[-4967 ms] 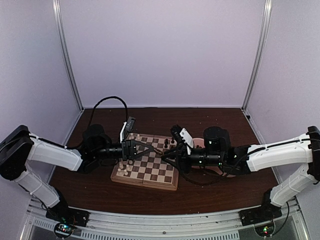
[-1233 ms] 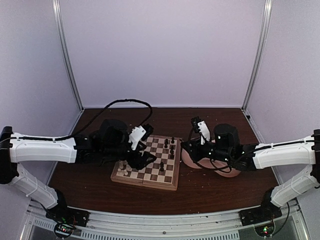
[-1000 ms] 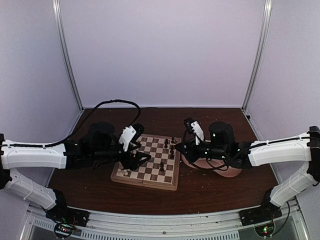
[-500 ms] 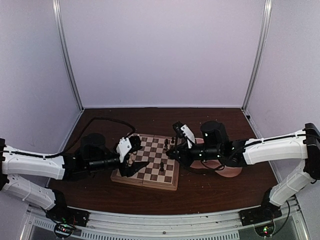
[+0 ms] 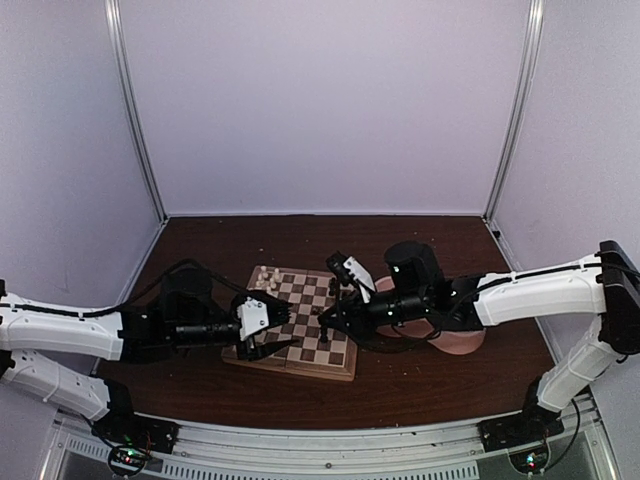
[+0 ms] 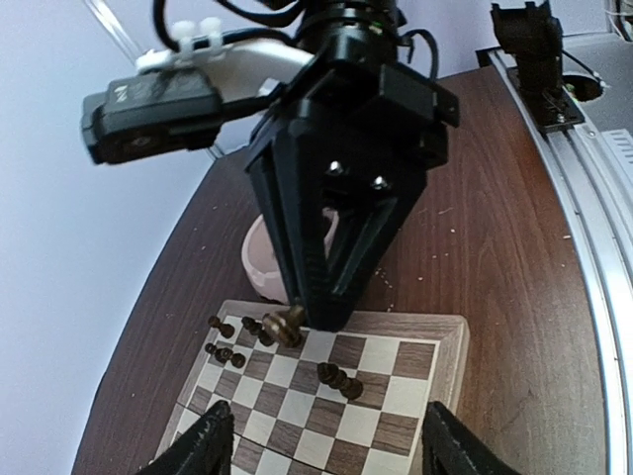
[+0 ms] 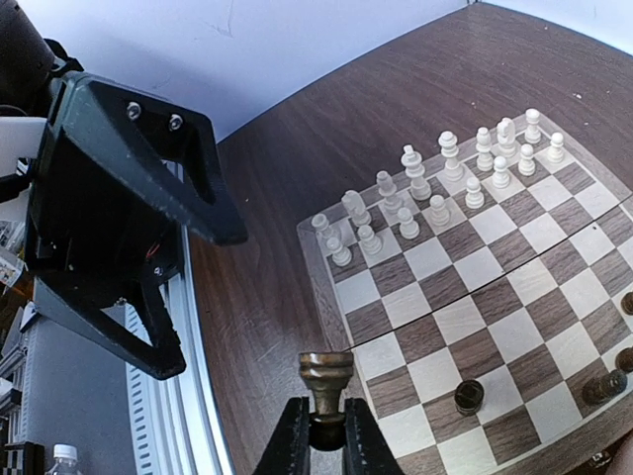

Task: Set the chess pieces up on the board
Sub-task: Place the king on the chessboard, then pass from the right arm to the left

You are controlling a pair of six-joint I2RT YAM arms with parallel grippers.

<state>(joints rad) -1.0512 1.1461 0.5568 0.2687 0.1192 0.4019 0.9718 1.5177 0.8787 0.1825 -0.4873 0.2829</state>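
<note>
Roughly, the job looks a little over half done. Cream's side is finished: sixteen cream pieces (image 7: 438, 208) stand in two straight rows of eight along one edge of the chessboard (image 6: 451, 361), with the taller figures on the outer row and the pawns just in front. Dark's side is the unfinished part. About five dark brown pieces (image 6: 339, 379) stand in loose clusters toward the opposite edge, some strayed onto the middle squares. They are too small and bunched for an exact count. One more dark piece (image 7: 326, 381), flat-topped and possibly a rook, is pinched, tilted well over, between the pressed-together fingers of the right gripper (image 7: 326, 427), low over the dark end of the board. Whether its base touches the wood cannot be told. The left gripper (image 6: 324, 426) hangs at the cream end with its jaws spread and nothing between them. What remains, by my reckoning, is to seat this piece and fetch the last few dark ones, presumably from the pink double bowl (image 6: 257, 272) just beyond the board, whose contents are hidden. The dark ranks then need tidying into two rows.
</note>
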